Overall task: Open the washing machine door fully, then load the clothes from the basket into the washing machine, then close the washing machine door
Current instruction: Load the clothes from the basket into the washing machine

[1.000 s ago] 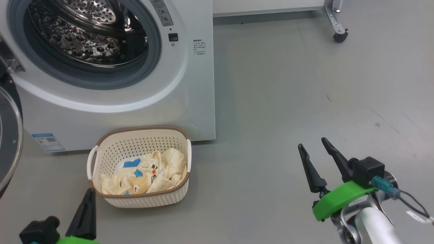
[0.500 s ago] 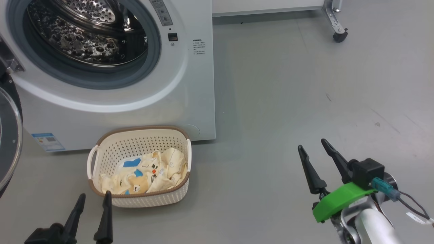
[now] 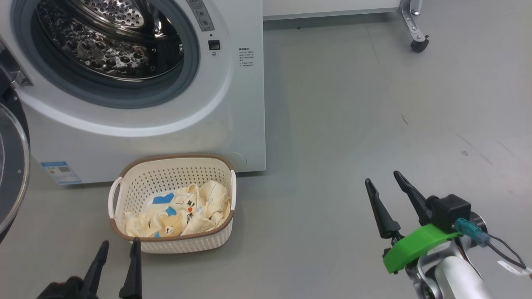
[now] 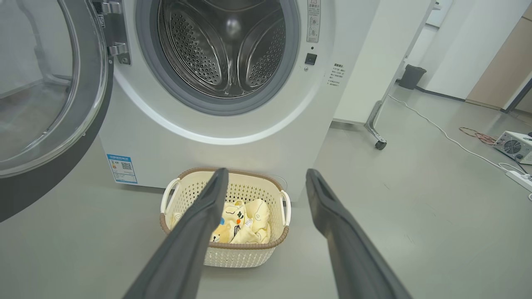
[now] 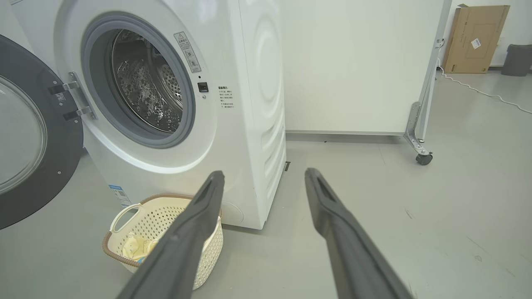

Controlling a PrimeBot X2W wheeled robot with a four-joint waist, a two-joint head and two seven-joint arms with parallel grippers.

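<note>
Cream basket (image 3: pixel 174 178) holds clothes (image 3: pixel 183 209); left fingers (image 3: pixel 134 270) and right fingers (image 3: pixel 380 211) apart (both empty).

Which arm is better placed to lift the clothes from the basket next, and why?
Left. The left pincer stands open beside the basket, pointing at the clothes; the right pincer is far off over bare floor.

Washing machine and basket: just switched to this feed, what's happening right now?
The washing machine door is swung open, and the washing machine looks empty inside. The clothes lie in the basket on the floor in front. The left tool hovers open near the basket, holding nothing; the right tool hangs open off to the side.
</note>
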